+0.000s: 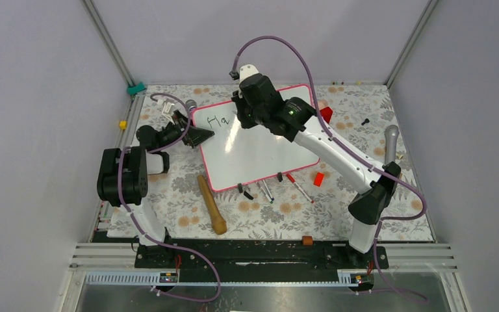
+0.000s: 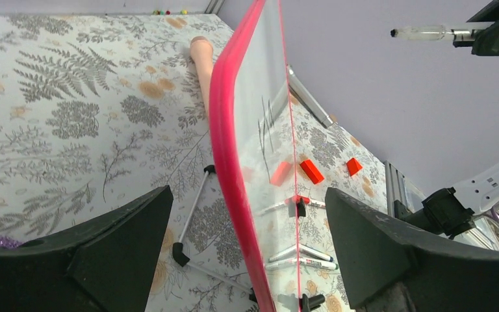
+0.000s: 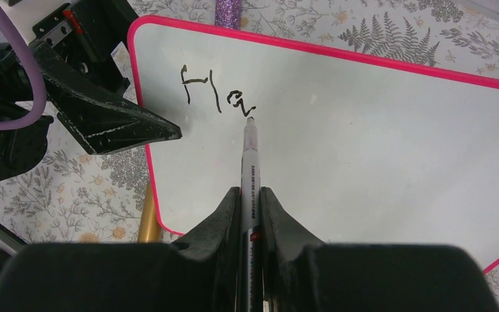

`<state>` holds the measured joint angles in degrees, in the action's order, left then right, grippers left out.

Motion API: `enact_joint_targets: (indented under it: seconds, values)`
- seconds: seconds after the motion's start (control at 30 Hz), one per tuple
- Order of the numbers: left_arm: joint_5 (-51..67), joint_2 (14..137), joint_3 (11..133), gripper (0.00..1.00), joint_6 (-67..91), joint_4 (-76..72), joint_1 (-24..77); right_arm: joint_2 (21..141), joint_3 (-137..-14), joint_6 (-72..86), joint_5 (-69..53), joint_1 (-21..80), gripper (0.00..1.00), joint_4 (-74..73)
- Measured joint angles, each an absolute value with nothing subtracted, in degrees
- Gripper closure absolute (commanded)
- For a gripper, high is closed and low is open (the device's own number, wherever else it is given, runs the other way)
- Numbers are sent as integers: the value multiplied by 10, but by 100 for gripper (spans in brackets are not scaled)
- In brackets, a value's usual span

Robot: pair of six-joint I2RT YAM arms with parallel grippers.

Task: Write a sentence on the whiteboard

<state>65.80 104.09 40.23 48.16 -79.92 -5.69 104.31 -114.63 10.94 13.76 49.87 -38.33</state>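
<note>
From above, my right arm (image 1: pixel 338 153) hides the marker (image 3: pixel 249 156) tip; I read only "Ha" of the sentence (image 3: pixel 217 97). My right fingers (image 3: pixel 221 221) clamp the marker. My left fingers (image 2: pixel 123 221) stand apart astride the left edge of the whiteboard (image 1: pixel 260 153), mid-worktop (image 1: pixel 169 195), mostly bare.

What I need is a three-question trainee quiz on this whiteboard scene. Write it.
1. True or false: the left jaws hold the marker.
2. The writing on the whiteboard reads: A) Ha B) Happiness C) nothing.
3. Fill in: the left jaws stand ____ on either side of the whiteboard's edge.
Key: 1 false, the right jaws hold it; 2 A; 3 open.
</note>
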Motion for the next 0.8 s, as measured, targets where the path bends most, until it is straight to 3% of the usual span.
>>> enact_joint_targets:
  seconds: [0.23,0.43,0.5,0.67,0.8]
  values:
    - [684,1063,462,2,496,-803,-62,1023,-1134,109,138,499,100,-376]
    - [701,1072,490,2,501,-807,-90,1019,-1133,109,136,499,100,-368]
    - [706,1090,514,25,509,-808,-98,1019,-1133,109,133,499,100,-368]
    - [721,1135,564,35,547,-807,-102,1019,-1133,109,127,499,100,-368]
    - [722,1136,563,54,555,-812,-102,1019,-1133,109,127,499,100,-368]
